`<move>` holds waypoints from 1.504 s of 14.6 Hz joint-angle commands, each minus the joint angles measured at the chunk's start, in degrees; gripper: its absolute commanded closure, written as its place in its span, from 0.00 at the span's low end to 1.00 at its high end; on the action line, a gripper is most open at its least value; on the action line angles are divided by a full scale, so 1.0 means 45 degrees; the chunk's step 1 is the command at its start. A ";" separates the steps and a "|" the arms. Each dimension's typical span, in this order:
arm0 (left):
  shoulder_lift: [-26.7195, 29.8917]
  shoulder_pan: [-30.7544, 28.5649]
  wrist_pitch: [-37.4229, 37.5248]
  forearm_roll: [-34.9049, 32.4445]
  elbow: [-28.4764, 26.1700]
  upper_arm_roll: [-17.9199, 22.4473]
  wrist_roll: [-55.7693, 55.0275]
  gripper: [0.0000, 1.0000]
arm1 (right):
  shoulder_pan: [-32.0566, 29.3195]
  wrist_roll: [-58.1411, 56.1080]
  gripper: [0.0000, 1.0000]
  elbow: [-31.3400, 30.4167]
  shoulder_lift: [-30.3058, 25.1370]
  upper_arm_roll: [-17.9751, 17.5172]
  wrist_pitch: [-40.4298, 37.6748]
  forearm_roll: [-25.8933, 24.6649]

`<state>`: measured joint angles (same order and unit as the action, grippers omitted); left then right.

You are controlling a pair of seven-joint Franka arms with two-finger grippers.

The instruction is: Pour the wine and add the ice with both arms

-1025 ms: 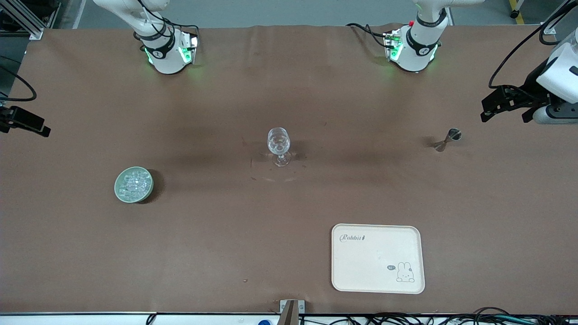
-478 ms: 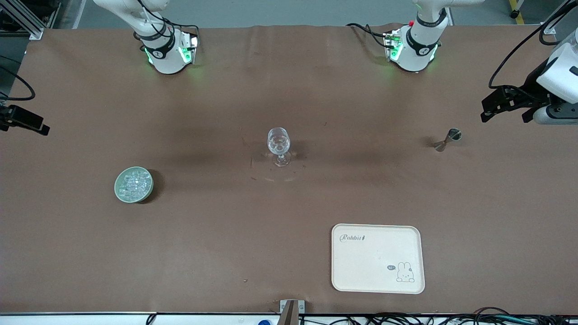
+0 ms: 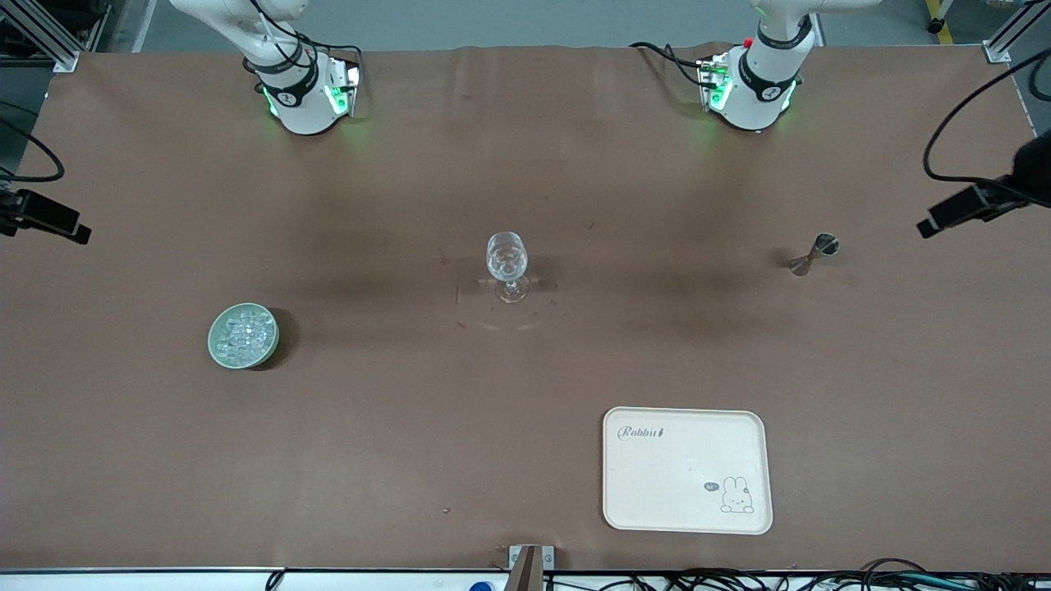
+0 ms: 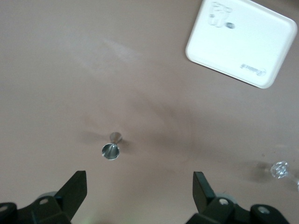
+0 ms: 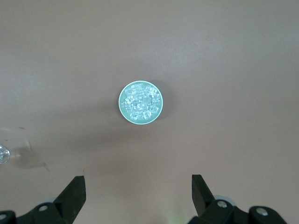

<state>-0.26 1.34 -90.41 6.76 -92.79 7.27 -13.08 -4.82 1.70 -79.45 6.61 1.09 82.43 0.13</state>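
Jigger (image 3: 815,253): upright on counter (image 3: 525,394), toward the left arm's end
Ice (image 3: 243,332): heaped in green bowl (image 3: 215,349), toward the right arm's end
Wine glass (image 3: 507,264): between them
Left tool (image 4: 140,189): spread wide, high over jigger
Right tool (image 5: 138,192): spread wide, high over bowl
Tray (image 3: 688,469): nearest the camera

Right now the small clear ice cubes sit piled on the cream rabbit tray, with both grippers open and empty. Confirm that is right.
Not quite. The small clear ice cubes lie in the pale green round bowl, not on the cream rabbit tray, which the front view shows bare. The rest holds: the left gripper and right gripper are open and empty.
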 commanded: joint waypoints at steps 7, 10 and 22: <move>-0.3198 0.0016 0.0910 0.3475 0.0365 0.3264 -0.2188 0.00 | -0.0121 -0.0085 0.00 -0.0877 -0.0297 -0.0067 0.0178 0.0147; -0.4663 0.0035 0.0892 0.5311 0.0385 0.3677 -0.2426 0.00 | -0.0121 -0.0104 0.00 -0.1814 -0.0297 -0.0048 0.0723 0.0147; -0.7207 -0.0687 0.0657 0.9745 -0.2324 0.5726 -0.1786 0.00 | 0.0152 -0.0104 0.00 -0.8823 -0.0142 -0.0048 0.9390 -0.0029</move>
<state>-33.85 -2.15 -87.64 47.30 -98.14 30.59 -23.58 -4.54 1.67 -113.41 7.36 1.09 119.16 0.12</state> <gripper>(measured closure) 0.000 0.000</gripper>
